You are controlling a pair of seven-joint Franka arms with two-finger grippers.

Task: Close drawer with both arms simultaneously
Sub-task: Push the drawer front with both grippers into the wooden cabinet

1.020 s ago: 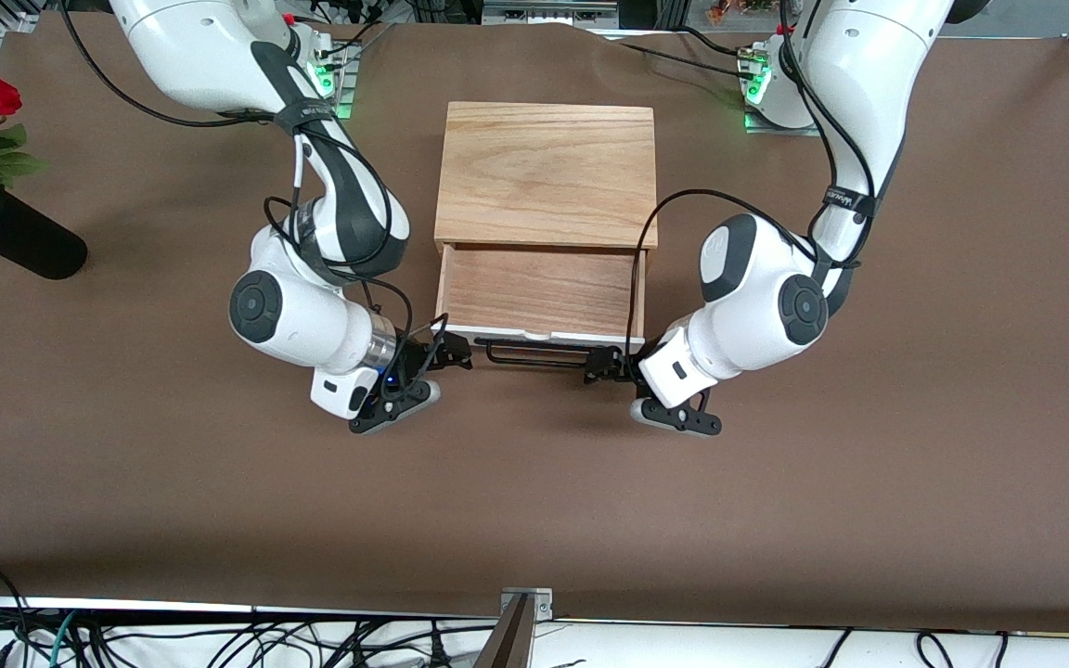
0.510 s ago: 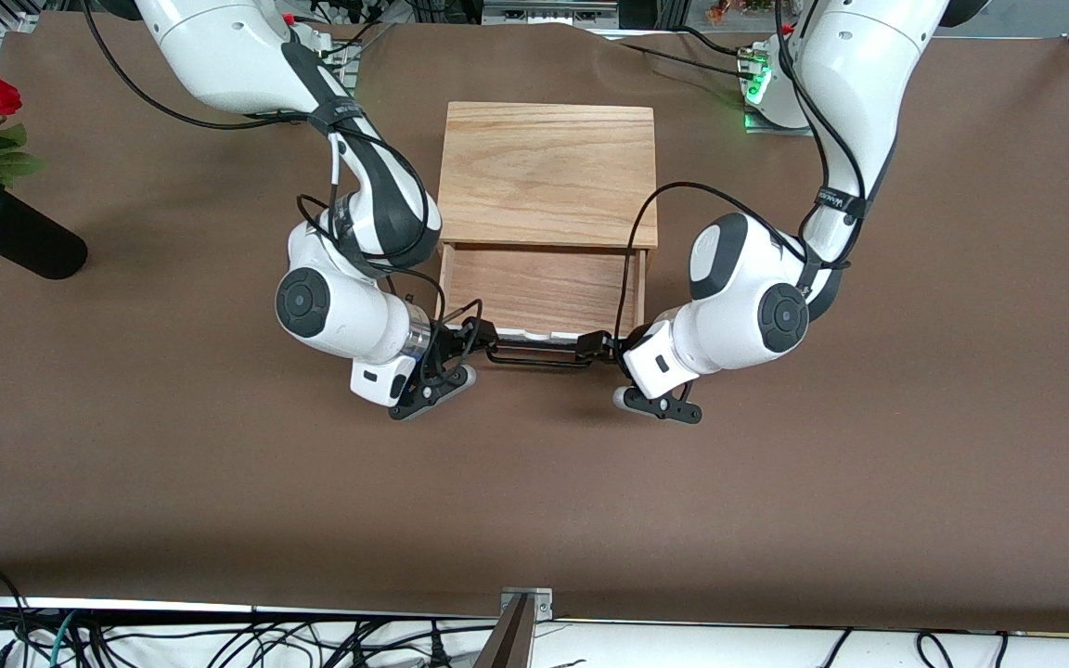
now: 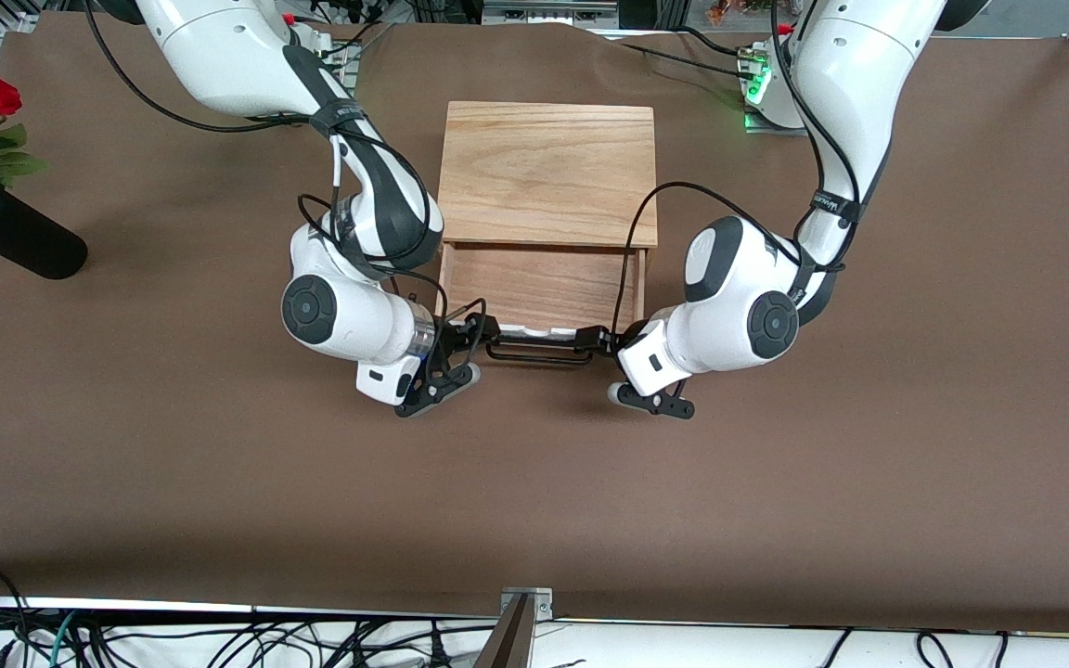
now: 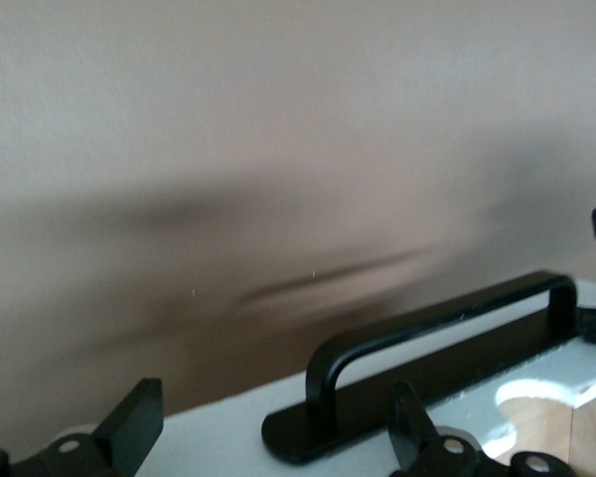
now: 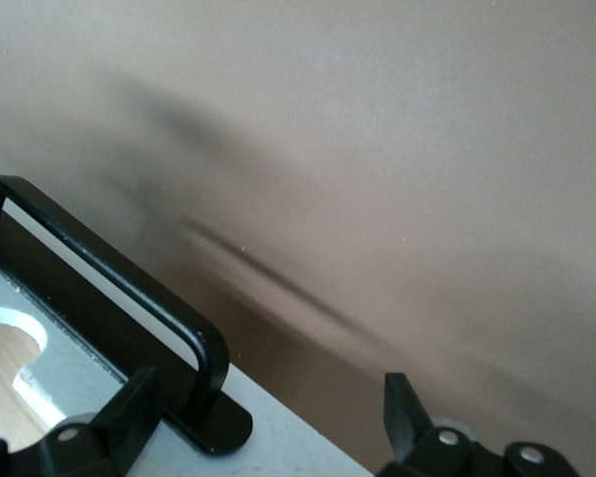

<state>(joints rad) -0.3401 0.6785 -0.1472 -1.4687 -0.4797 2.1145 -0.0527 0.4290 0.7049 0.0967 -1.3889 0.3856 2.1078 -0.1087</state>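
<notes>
The drawer (image 3: 542, 286) stands pulled partway out of the light-wood box (image 3: 548, 172). Its white front panel (image 3: 544, 330) and black bar handle (image 3: 539, 353) face the front camera. My right gripper (image 3: 477, 331) is open at the handle's end toward the right arm's end of the table. In the right wrist view the gripper (image 5: 268, 417) straddles the panel's corner (image 5: 278, 437) and the handle foot (image 5: 204, 412). My left gripper (image 3: 596, 340) is open at the handle's other end. In the left wrist view it (image 4: 273, 437) straddles the panel (image 4: 219, 437) and the handle (image 4: 447, 328).
A black vase with red roses (image 3: 15, 243) lies toward the right arm's end of the table. Brown table cover (image 3: 534, 482) stretches from the drawer front to the table edge nearest the front camera.
Both grippers have moved inward along the drawer front, to the two ends of the handle. The drawer front sits slightly closer to the box than before.
</notes>
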